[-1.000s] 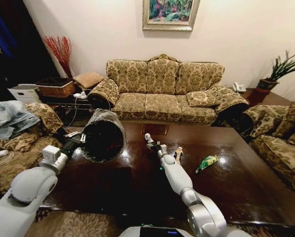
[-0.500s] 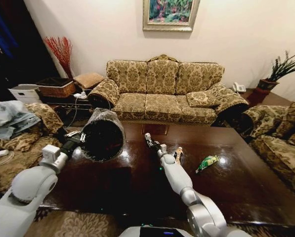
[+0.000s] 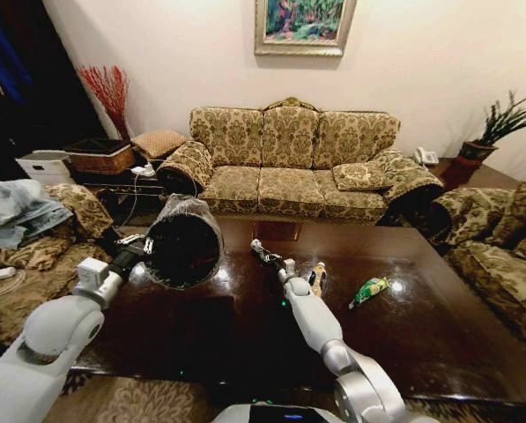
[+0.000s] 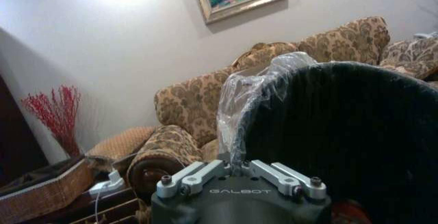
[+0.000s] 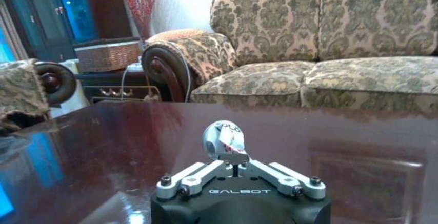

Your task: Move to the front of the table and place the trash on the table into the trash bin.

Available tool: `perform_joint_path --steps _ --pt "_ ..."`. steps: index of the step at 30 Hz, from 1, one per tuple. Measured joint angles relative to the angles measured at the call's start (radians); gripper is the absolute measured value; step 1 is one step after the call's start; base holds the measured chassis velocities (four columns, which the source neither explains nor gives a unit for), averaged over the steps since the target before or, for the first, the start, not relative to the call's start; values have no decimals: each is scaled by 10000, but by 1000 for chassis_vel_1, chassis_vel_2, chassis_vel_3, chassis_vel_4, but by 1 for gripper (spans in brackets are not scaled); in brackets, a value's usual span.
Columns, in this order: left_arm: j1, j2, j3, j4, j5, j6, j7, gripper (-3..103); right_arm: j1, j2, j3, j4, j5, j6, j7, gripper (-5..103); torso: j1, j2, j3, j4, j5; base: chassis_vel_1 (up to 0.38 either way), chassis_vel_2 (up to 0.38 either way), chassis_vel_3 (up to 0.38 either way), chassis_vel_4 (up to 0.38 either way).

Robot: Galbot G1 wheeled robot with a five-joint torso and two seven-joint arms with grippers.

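My left gripper (image 3: 142, 248) (image 4: 239, 166) is shut on the rim of the trash bin (image 3: 184, 241) (image 4: 342, 142). The bin is black with a clear liner, and I hold it tilted above the table's left side with its mouth facing me. My right gripper (image 3: 257, 252) (image 5: 235, 158) hovers over the glossy dark table (image 3: 421, 335), just right of the bin's mouth. It is shut on a small silver-white piece of trash (image 5: 222, 137) with red print. A tan bottle (image 3: 317, 278) and a green wrapper (image 3: 369, 290) lie on the table to the right of that arm.
A patterned sofa (image 3: 289, 159) stands behind the table. An armchair (image 3: 42, 238) with clothes is at the left and another sofa (image 3: 500, 256) at the right. A wicker basket (image 3: 100, 156) sits on a side stand at the back left.
My right gripper has shifted a little to the left with the silver-white piece, closer to the bin's mouth. The left arm and bin have stayed still.
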Motion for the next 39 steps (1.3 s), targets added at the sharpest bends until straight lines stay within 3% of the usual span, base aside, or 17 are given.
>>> perform_joint_path --steps 6,8,9,12,14,19,22,23,26,28,35,39 --pt "-22 -35 69 16 1 -16 2 2 66 0 -33 -13 -232 18 170 5 0 0 0 0 -3 0 0 0 0" --pt "-18 -45 70 17 5 -22 3 2 109 1 -12 -76 -242 -2 190 22 0 0 0 1 -3 0 0 0 0" --pt "-18 -45 70 17 5 -22 3 2 109 1 -12 -76 -242 -2 190 22 0 0 0 1 -3 0 0 0 0" --pt "-17 -46 68 30 6 -32 6 2 167 5 29 -160 -353 -48 236 38 -1 0 -2 1 1 0 0 0 0" --pt "-18 -50 68 32 6 -32 6 2 193 5 68 -208 -435 -56 251 38 -1 0 -2 2 0 0 0 0 0" --pt "-21 -72 76 58 15 -57 6 2 295 4 237 -448 -835 -102 380 60 0 0 -1 1 0 0 0 0 0" --pt "-20 -73 76 76 20 -63 6 2 322 4 267 -561 -818 -130 449 65 0 0 -1 1 0 0 0 0 0" --pt "-24 -73 79 80 20 -64 6 2 340 4 277 -617 -795 -134 466 76 0 0 -2 1 0 0 0 0 0" --pt "-46 -73 100 85 21 -66 6 2 375 4 310 -716 -743 -140 499 82 -1 0 -3 1 0 0 0 0 0" --pt "-52 -77 116 93 23 -67 6 2 411 4 333 -802 -680 -158 563 92 0 0 -2 1 0 0 0 0 0" --pt "-46 -86 118 105 28 -69 8 2 607 4 364 -1191 -602 -156 611 101 0 0 -2 1 0 0 0 0 0" --pt "-27 -105 116 104 30 -83 8 2 643 4 351 -1227 -585 -143 540 93 0 0 -2 1 0 0 0 0 0"
